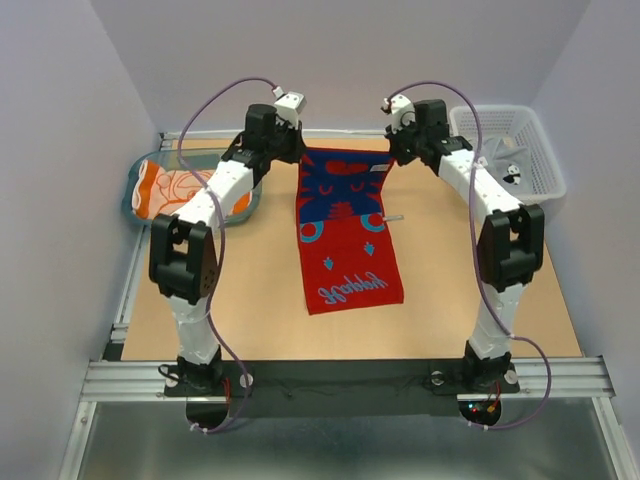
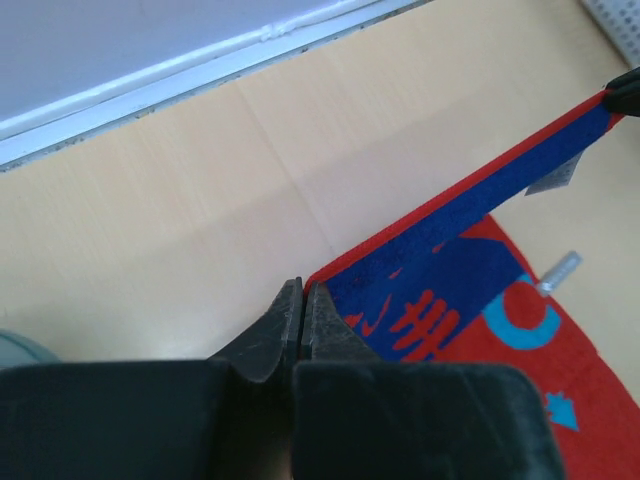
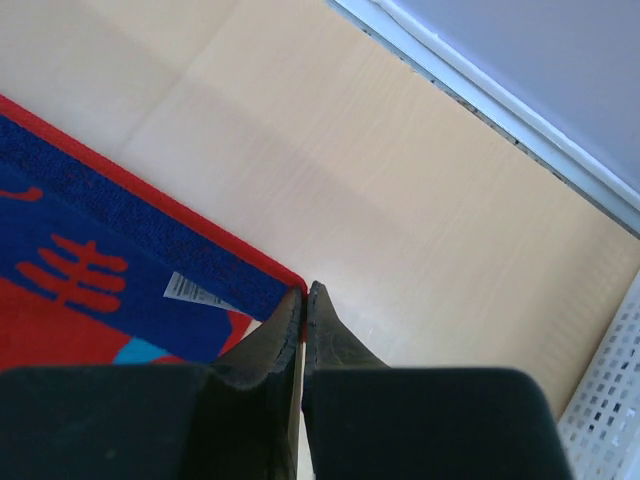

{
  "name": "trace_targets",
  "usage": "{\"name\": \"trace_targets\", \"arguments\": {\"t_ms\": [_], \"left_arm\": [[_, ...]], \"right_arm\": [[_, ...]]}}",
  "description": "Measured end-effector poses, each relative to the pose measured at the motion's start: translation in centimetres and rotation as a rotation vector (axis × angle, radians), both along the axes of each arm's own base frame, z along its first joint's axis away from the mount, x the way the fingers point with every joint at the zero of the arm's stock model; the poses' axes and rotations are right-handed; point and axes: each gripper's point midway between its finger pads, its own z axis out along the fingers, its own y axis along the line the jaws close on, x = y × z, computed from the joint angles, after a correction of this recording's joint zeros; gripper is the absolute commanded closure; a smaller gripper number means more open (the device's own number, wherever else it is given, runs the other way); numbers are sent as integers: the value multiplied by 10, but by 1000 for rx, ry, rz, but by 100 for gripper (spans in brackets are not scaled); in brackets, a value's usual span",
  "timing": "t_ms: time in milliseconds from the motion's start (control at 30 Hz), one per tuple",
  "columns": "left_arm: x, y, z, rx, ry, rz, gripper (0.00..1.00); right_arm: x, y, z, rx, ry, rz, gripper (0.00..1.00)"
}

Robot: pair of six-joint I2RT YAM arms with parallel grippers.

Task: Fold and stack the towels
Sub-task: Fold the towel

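Two towels show clearly: one red towel with blue marks and one orange towel. I see both claws clamped tight: my left claw pinches one far corner of the red towel, my right claw the other, with the edge taut between them. The orange towel lies in one tray left of the left claw. One basket sits right of the right claw. The tan table has pale walls around it.

The towel lies centrally; tray to its left; basket right.
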Motion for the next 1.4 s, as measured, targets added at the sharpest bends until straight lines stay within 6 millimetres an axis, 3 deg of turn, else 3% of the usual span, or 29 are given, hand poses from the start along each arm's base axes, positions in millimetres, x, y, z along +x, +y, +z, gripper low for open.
{"name": "trace_targets", "arguments": {"t_ms": [133, 200, 467, 667, 900, 1200, 1400], "left_arm": [[-35, 0, 11, -21, 3, -11, 100], [-52, -2, 1, -38, 36, -2, 100], [-117, -6, -58, -34, 222, 12, 100], [-158, -4, -63, -60, 267, 29, 100], [-187, -9, -70, -83, 313, 41, 100], [-210, -8, -71, -111, 356, 67, 100], [-224, -8, -76, -104, 392, 66, 100]], "right_arm": [[-32, -1, 24, 23, -25, 10, 100], [-47, -4, 23, 29, -15, 6, 100], [-116, -6, -15, 42, 118, -4, 100], [-157, 1, -26, 81, 189, -21, 100], [-191, 5, -40, 106, 282, -50, 100], [-211, 3, -32, 132, 328, -79, 99], [-231, 3, -42, 157, 407, -105, 100]]}}
